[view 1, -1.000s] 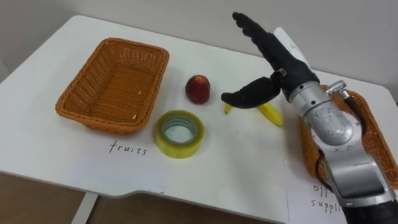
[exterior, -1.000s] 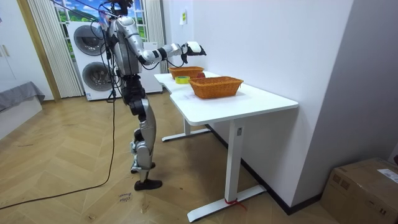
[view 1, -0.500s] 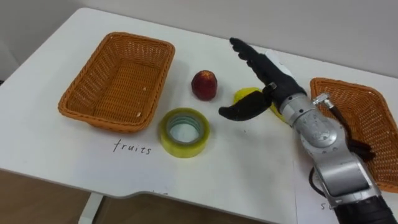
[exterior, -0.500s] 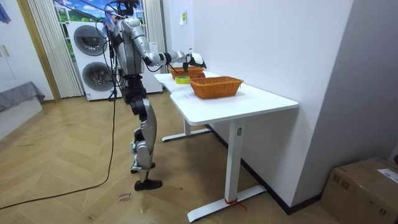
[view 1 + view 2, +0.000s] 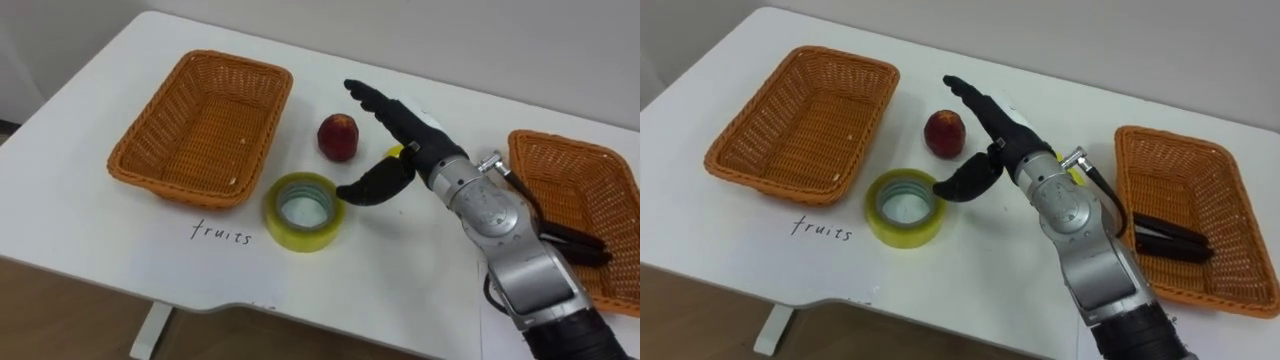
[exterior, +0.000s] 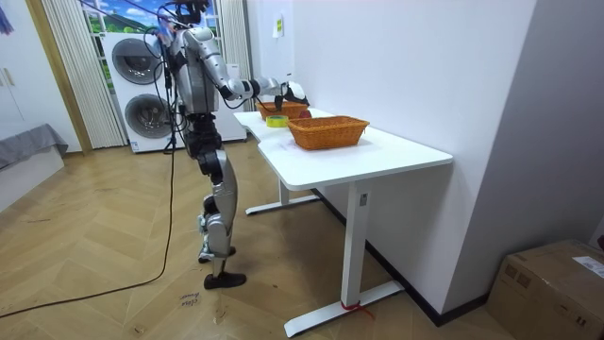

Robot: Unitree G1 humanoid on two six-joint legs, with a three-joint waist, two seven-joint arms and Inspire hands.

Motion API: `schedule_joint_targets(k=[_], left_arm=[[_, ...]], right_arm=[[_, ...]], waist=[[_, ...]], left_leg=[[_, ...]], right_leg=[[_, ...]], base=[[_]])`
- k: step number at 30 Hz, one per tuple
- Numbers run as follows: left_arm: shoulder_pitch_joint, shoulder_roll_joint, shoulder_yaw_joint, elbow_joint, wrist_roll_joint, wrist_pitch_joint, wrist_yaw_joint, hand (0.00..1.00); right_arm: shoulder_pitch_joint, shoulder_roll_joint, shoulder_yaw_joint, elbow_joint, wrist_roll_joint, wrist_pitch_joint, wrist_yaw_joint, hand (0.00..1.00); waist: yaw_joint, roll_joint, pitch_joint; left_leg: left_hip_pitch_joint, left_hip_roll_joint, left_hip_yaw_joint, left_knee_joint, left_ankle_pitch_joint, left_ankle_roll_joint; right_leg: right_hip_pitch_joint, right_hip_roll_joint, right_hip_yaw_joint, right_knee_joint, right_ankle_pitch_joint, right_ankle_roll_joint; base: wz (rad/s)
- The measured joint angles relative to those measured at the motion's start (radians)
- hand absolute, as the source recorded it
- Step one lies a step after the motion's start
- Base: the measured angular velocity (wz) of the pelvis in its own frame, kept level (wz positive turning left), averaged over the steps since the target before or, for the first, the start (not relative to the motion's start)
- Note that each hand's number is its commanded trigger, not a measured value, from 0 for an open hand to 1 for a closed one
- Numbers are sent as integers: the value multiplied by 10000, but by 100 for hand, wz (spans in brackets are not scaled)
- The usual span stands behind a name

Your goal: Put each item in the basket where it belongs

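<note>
The right hand (image 5: 408,135) is finished in black, with a white tag on its back; toward the lower right, the forearm (image 5: 510,255) is cased in rounded silver metal, a black cable (image 5: 520,187) attached.

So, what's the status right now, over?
Right hand open, above the table, right of apple and tape roll. Banana half hidden behind it. Fruit basket empty. Nothing blocking the apple.

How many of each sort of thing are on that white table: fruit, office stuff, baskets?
Fruit: 2 (red fruit, banana mostly hidden behind the right hand)
Office supplies: 2 (yellow tape roll, dark item in the right basket)
Baskets: 2 (left basket, right basket)
Total: 6
</note>
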Motion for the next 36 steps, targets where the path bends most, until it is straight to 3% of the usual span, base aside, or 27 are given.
schedule_joint_targets(k=[7,17,24,36], left_arm=[[-4,-13,0,-192,9,74,6,0],[-22,-44,6,-285,0,107,6,0],[-27,-108,20,-285,16,142,4,0],[-30,-130,217,-274,105,318,-275,0]], right_arm=[[-23,12,0,-4,26,1,-3,0],[-270,388,0,-4,25,4,-2,0],[-269,388,20,-1,67,4,1,0],[-278,482,671,544,6,211,135,0]], waist=[[17,-9,-6],[54,15,2],[134,134,40],[405,170,24]], left_leg=[[-12,4,14,-21,0,0],[10,12,18,-25,0,-1],[17,13,15,-24,0,-1],[-21,-1,-157,-19,0,-1]], right_leg=[[-19,8,7,-25,0,0],[5,16,38,-26,0,0],[12,19,30,-25,0,0],[42,17,-74,-35,0,0]], base=[[0],[0],[0],[3]])
